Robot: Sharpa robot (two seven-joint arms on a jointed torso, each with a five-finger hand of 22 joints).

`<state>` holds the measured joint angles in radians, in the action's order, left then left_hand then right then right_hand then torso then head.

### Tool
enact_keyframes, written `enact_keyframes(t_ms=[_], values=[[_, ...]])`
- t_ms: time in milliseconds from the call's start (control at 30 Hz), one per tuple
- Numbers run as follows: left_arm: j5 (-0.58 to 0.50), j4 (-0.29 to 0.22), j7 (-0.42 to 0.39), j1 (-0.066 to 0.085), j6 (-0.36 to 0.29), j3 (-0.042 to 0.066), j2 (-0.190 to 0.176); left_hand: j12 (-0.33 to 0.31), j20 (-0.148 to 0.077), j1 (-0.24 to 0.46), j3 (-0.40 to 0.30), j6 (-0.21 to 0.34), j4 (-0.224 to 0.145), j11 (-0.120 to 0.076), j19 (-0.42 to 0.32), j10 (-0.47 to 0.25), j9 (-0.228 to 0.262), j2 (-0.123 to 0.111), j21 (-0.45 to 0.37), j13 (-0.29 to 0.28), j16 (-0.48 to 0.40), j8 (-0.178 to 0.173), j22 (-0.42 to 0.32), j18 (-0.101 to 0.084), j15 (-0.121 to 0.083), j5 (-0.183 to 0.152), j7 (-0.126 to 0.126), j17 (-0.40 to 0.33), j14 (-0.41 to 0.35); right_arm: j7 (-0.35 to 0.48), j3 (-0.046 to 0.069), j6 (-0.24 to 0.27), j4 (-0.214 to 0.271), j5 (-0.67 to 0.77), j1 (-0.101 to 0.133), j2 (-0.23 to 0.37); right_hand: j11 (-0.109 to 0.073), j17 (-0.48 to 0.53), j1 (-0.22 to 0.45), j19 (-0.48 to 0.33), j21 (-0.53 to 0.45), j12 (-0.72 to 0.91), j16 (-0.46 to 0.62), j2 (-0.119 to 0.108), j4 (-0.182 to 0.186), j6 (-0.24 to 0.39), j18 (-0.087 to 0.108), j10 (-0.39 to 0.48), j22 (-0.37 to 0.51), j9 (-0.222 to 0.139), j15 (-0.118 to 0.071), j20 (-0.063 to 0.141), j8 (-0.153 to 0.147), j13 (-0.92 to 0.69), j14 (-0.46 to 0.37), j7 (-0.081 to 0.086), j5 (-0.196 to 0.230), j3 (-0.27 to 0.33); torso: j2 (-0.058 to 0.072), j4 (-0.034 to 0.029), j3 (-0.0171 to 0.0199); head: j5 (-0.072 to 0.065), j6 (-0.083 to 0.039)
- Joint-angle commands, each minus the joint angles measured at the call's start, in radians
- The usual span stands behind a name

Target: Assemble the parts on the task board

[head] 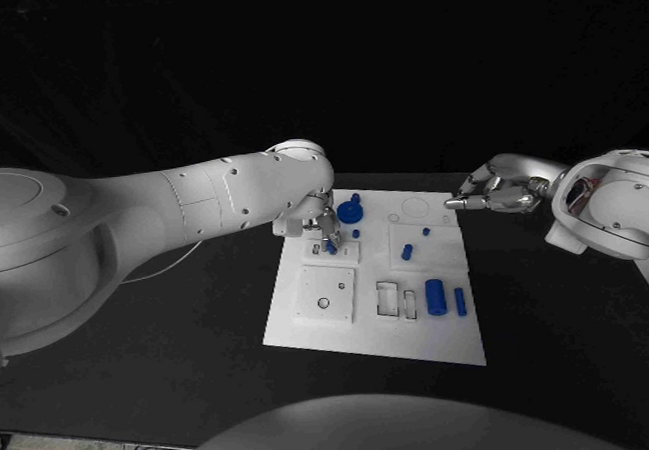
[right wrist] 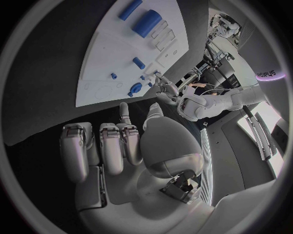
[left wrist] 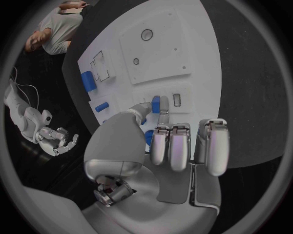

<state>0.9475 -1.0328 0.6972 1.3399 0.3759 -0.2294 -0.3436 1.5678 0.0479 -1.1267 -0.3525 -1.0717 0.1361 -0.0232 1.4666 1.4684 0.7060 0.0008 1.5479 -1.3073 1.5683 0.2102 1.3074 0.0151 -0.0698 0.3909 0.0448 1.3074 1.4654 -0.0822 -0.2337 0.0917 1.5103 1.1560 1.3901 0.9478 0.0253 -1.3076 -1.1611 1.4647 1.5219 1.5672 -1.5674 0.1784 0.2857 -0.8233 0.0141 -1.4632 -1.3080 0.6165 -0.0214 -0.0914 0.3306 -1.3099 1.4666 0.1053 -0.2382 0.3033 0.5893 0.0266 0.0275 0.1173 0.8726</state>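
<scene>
The white task board [head: 308, 321] lies in the middle of the black table. My left hand [head: 321, 228] is over its far left part and pinches a small blue part [left wrist: 156, 104] between thumb and finger, right beside a narrow slot [left wrist: 176, 100] in a small raised plate. A blue round knob [head: 350, 212] stands just right of that hand. A blue cylinder [head: 435, 295] and a blue bar [head: 459, 300] lie near the board's right edge, with small blue pegs [head: 408, 250] further back. My right hand [head: 489, 193] hovers off the board's far right corner and holds nothing.
A square plate with a round hole [head: 327, 293] and two rectangular recesses [head: 396, 300] sit on the board's near half. Bare black table [head: 172, 362] surrounds the board. My left arm [head: 194, 206] crosses the table's left side.
</scene>
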Motion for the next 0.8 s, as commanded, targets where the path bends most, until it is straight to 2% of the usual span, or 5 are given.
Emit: enact_keyframes(t_ms=[33, 800], values=[[0.000, -0.004, 0.000, 0.000, 0.018, 0.000, 0.000, 0.003, -0.007, 0.001, -0.008, 0.003, 0.000, -0.001, 0.079, 0.102, 0.001, 0.001, -0.006, -0.264, 0.002, -0.005, 0.226, -0.004, -0.001, 0.007, 0.002, 0.263, 0.105, -0.004, 0.000, -0.017, 0.000, 0.004, -0.001, 0.000, 0.001, -0.263, -0.010, 0.046, -0.005, 0.004, -0.003, 0.000, -0.002, 0.009, 0.005, -0.108, -0.238, -0.001, 0.003, -0.004, -0.006, -0.261, 0.104, -0.001, -0.005, 0.005, 0.000, -0.0002, 0.0002, 0.001, 0.000], [0.005, -0.002, -0.007, -0.002, 0.007, 0.000, 0.002, 0.003, -0.007, 0.001, -0.011, 0.001, -0.002, -0.001, 0.078, 0.102, 0.002, 0.001, -0.007, -0.264, 0.002, -0.005, 0.224, -0.004, -0.001, 0.007, 0.002, 0.263, 0.105, -0.010, 0.000, -0.028, -0.002, 0.004, -0.002, -0.003, 0.001, -0.263, -0.014, 0.044, -0.007, 0.004, -0.003, 0.000, -0.003, 0.011, 0.005, -0.108, -0.237, -0.002, 0.003, -0.004, -0.008, -0.261, 0.104, -0.001, -0.006, 0.005, 0.001, 0.0008, 0.0000, 0.003, 0.000]])
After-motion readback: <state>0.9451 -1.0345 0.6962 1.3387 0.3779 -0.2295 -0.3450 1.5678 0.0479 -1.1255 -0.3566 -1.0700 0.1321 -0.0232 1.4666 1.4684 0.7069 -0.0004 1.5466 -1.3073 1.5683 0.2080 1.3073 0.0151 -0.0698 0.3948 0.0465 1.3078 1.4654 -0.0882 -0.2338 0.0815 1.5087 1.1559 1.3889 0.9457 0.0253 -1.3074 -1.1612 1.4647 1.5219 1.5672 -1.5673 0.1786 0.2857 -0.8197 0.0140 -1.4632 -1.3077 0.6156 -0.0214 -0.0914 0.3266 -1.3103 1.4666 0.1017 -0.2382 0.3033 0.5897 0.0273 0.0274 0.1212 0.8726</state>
